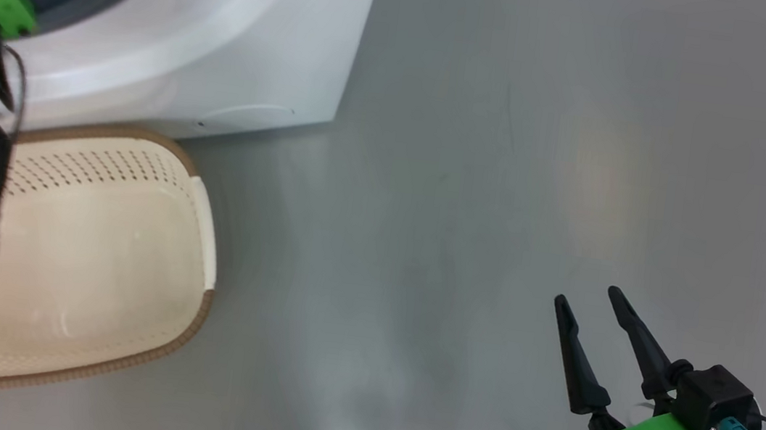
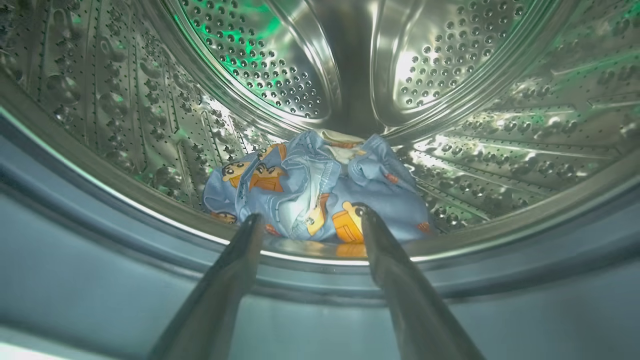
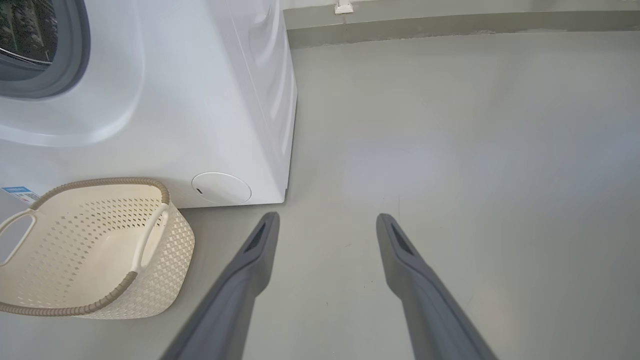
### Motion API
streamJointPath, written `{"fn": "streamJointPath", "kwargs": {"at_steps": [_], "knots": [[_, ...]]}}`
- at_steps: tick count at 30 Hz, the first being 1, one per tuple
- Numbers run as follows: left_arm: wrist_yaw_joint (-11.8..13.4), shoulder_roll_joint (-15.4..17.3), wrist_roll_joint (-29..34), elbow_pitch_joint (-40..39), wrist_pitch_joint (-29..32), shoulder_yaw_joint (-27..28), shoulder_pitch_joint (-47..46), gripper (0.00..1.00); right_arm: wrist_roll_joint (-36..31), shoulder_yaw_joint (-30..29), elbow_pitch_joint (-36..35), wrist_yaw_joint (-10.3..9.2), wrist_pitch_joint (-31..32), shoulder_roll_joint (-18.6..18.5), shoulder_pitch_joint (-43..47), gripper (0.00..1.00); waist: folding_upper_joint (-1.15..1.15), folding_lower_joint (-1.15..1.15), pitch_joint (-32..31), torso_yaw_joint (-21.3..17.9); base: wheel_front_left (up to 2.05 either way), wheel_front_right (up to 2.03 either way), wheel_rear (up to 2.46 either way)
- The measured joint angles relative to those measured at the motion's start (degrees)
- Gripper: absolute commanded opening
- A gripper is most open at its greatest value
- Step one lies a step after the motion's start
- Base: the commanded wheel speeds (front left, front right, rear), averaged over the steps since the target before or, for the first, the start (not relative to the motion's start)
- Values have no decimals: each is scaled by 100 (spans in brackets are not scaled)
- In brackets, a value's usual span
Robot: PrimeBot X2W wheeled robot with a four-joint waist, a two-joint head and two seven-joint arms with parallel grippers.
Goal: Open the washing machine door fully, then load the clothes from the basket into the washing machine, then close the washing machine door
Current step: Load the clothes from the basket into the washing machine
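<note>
My left gripper [image 2: 309,214] hangs spread and empty at the drum's [image 2: 150,125] front lip, with the clothes [image 2: 310,170] just beyond. My right gripper [image 1: 587,295], equally spread and empty, hovers over the floor [image 1: 503,186]. The basket [image 1: 205,208] sits beside the washing machine [image 1: 229,43].

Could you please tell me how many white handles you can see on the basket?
2. In the right wrist view, one handle is at the basket's left end, the other handle at its right end, below the round flap. None seems hidden.
</note>
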Motion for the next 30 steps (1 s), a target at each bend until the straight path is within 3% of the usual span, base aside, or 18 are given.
{"fn": "streamJointPath", "kwargs": {"at_steps": [14, 23, 30], "knots": [[-337, -602, -136, -1262, -44, -45, 1604, 100, -246, -293, 18, 0, 0, -48, -53, 100, 0, 0, -759, 489, 0, 0, 0], [-557, -833, -300, -2572, -43, -142, 3353, 100, -356, -426, 42, 0, 0, -24, -7, 100, 0, 0, -1293, 732, 0, 0, 0], [-489, -838, -833, -3843, -43, -445, 4767, 100, -430, -405, 52, 0, 0, -25, 199, 100, 0, 0, -1737, 864, 0, 0, 0]]}}
